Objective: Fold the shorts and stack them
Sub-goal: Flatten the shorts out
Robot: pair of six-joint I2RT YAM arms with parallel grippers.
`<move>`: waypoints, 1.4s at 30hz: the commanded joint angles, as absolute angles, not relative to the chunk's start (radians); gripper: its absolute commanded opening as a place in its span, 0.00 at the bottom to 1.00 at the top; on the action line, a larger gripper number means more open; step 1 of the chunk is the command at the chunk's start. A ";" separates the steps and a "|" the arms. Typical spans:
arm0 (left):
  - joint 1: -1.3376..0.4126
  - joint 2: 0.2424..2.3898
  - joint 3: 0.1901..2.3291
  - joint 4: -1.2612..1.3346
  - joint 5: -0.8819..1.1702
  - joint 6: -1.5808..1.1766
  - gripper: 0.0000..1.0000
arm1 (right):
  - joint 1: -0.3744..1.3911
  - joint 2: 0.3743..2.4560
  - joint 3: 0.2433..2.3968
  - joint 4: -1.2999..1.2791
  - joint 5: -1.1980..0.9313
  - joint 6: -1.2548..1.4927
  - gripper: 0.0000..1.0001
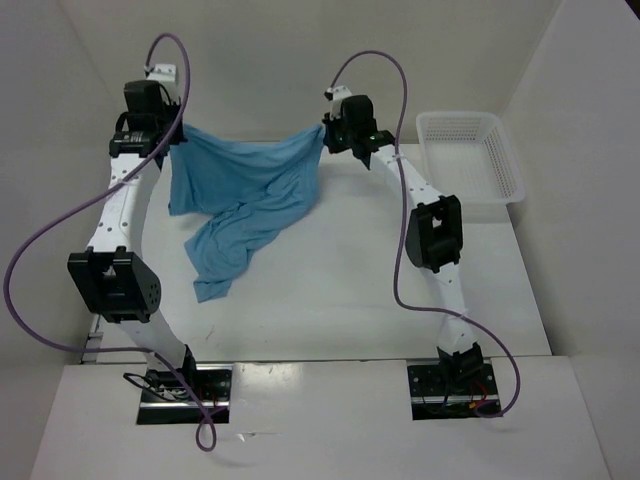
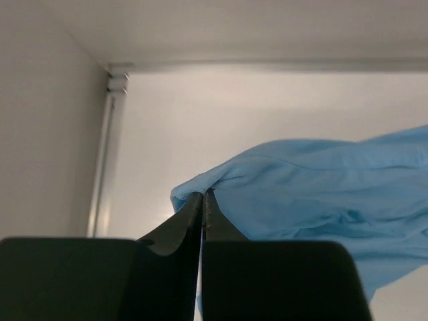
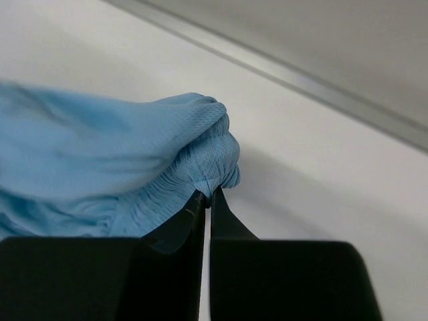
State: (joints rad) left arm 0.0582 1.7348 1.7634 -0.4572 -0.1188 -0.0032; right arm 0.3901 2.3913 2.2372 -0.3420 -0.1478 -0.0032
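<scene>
Entry, overhead view: the shorts [image 1: 245, 195] hang as a sagging span between the two arms over the far part of the table [image 1: 340, 300], raised at both upper corners. The left gripper [image 1: 173, 136] has the left corner and the right gripper [image 1: 327, 131] has the right corner. From above, the fingertips are hidden by the wrist housings and the cloth, so we read the grasp from the wrist cameras.

Left wrist view: the two dark fingers [image 2: 179, 229] meet almost flush, clamped on a thin fold of blue fabric at their tips. The cloth runs out of frame on the right.

Right wrist view: the fingers [image 3: 231, 226] are likewise pressed together, biting a bunched, finely ribbed wad of the fabric. It may be the gathered waistband, but we cannot confirm this. The cloth is cut off at the left edge.

The lower part of the garment trails toward the near left, and its narrow end lies on the table. We cannot tell where the hanging cloth first touches the surface. Waistband and legs are hard to tell apart in the crumpled folds.

A white lattice basket [image 1: 515, 190] stands at the far right of the table, well apart from the shorts. Purple cables [image 1: 25, 265] loop off both arms.
</scene>
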 commanded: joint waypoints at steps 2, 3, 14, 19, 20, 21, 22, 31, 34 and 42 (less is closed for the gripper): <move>0.066 1.752 1.975 -0.419 -0.181 0.000 0.00 | 0.351 2.248 2.379 -0.310 -0.052 -0.103 0.00; 0.066 1.752 2.018 -0.419 -0.198 0.000 0.00 | 0.351 2.238 2.432 -0.319 -0.038 -0.112 0.00; 0.066 1.766 2.342 -0.491 -0.189 0.000 0.00 | 0.328 2.014 2.530 -0.419 0.003 -0.305 0.00; 0.066 1.713 2.361 -0.502 -0.189 0.000 0.00 | 0.328 1.957 2.594 -0.474 -0.052 -0.305 0.00; 0.066 1.713 2.377 -0.514 -0.204 0.000 0.00 | 0.328 1.957 2.614 -0.485 -0.069 -0.305 0.00; 0.066 1.713 2.425 -0.514 -0.204 0.000 0.00 | 0.328 1.945 2.656 -0.512 -0.092 -0.295 0.00; 0.066 1.713 2.450 -0.514 -0.221 0.000 0.00 | 0.328 1.933 2.671 -0.528 -0.145 -0.281 0.00; 0.075 1.816 2.888 -0.570 -0.308 0.000 0.00 | 0.339 1.850 2.787 -0.643 -0.307 -0.221 0.00; 0.075 1.908 3.100 -0.612 -0.319 0.000 0.00 | 0.339 1.839 2.798 -0.653 -0.328 -0.207 0.00; 0.064 2.031 3.109 -0.719 -0.253 0.000 0.00 | 0.339 1.839 2.663 -0.653 -0.270 -0.198 0.00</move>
State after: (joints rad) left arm 0.0635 1.9366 3.1271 -0.6216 -0.2695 -0.0036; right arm 0.3397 1.8530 2.7121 -0.6720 -0.3073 -0.2192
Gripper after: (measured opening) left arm 0.006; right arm 0.018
